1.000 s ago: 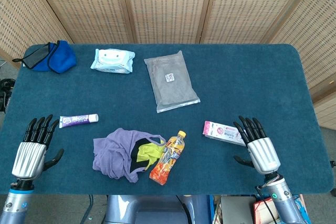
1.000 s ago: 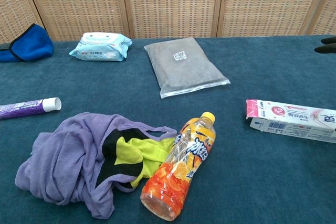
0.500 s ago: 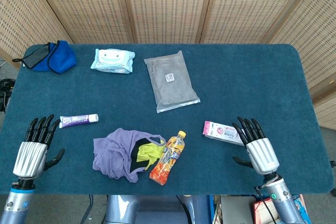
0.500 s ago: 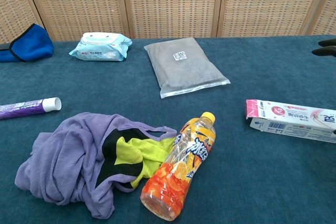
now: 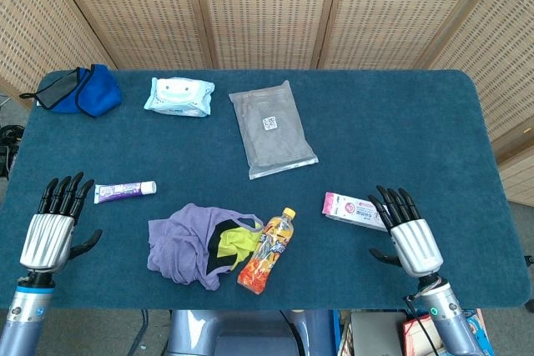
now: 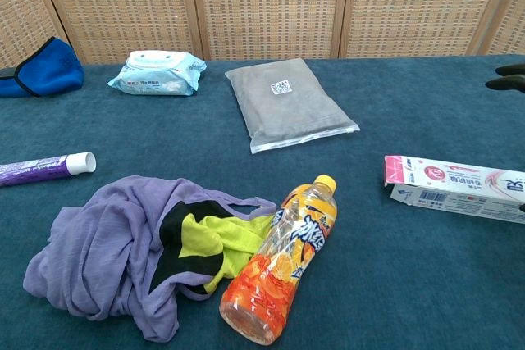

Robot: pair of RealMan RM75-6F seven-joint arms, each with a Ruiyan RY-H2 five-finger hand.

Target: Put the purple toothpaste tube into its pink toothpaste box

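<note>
1. Your left hand [image 5: 47, 235] hovers empty, fingers spread. The purple toothpaste tube [image 5: 124, 191] lies just ahead and to its right, long axis across the table, white cap pointing toward centre.
2. Your right hand [image 5: 406, 231] is empty too, fingers wide. The pink toothpaste box [image 5: 355, 211] lies just beside its fingertips.
3. The left hand is nearer the tube, the right nearer the box.
4. The blue table [image 5: 392, 122] looks soft, so the tube may press in as you pinch. The purple cloth [image 5: 185, 243] and the orange bottle [image 5: 267, 250] lie between tube and box.

the head view looks steeply down from high at the near edge, taking in the whole bench [image 5: 400, 122] up to the wicker screen [image 5: 267, 6] behind. the chest view sits low and close, facing the same way. both share the orange bottle [image 5: 267, 250], also [image 6: 283, 272].
</note>
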